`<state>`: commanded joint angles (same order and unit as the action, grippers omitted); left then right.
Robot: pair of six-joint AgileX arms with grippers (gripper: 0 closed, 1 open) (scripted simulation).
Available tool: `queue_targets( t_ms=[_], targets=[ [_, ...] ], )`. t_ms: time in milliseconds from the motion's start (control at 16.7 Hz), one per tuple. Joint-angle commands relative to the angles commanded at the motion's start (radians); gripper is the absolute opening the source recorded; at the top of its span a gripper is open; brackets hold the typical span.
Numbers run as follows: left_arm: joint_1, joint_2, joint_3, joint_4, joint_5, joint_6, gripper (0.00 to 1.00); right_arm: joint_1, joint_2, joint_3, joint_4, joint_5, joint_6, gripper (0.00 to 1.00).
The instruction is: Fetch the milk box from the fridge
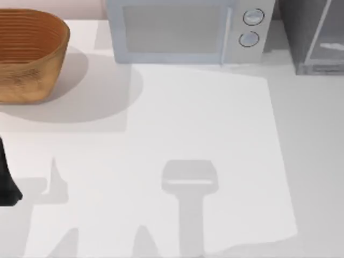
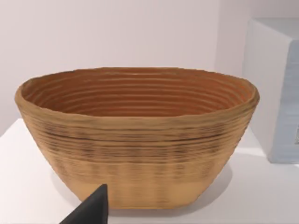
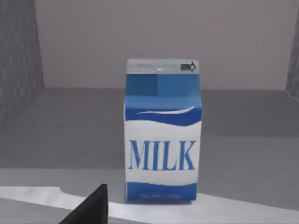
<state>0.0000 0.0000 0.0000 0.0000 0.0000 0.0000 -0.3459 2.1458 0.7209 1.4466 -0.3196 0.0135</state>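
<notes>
**Milk box upright ahead of right hand**

In my right wrist view, the milk box [image 3: 162, 130] stands upright on the fridge [image 3: 70, 130] floor, just beyond one dark fingertip [image 3: 91, 209]. Finger spacing: I cannot tell. In the top view, the fridge occupies the upper right corner.

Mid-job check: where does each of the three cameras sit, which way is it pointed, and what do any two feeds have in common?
Top view: above the table, looking down; left arm at its left edge.
Left wrist view: on the left arm, facing the wicker basket; a dark fingertip shows.
Right wrist view: on the right arm, facing the upright milk box on the fridge floor.
Shared: basket, microwave.
</notes>
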Motion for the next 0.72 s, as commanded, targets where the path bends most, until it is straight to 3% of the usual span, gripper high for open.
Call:
queue_targets(
  t_ms=[300,720],
  targets=[
    [0.0,0.0,0.0,0.0,0.0,0.0,1.0,0.101,0.152,0.25,-0.112,0.11,-0.004,1.0],
    [0.0,0.0,0.0,0.0,0.0,0.0,1.0,0.11,0.167,0.276,-0.127,0.123,-0.004,1.0]
  ],
)
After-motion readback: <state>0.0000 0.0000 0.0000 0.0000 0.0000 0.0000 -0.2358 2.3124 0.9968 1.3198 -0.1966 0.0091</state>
